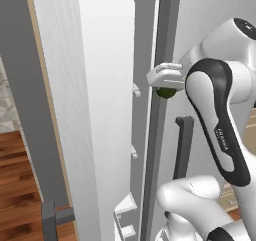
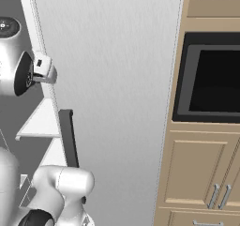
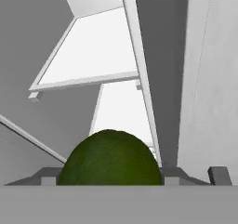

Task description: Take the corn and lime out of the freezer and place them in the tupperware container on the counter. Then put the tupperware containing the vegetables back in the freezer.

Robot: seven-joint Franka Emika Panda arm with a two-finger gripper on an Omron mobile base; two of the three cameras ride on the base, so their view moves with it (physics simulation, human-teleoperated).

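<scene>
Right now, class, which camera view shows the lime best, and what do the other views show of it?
The hand view: the lime looms large and close at the bottom, between the fingertips, white freezer shelves behind it. The left base view shows it small and dark under the gripper beside the open freezer. In the right base view I cannot make it out.

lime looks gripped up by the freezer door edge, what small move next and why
Probably pull the hand back out of the freezer. The gripper is shut on the lime, beside the freezer's door edge, and white shelves lie ahead.
</scene>
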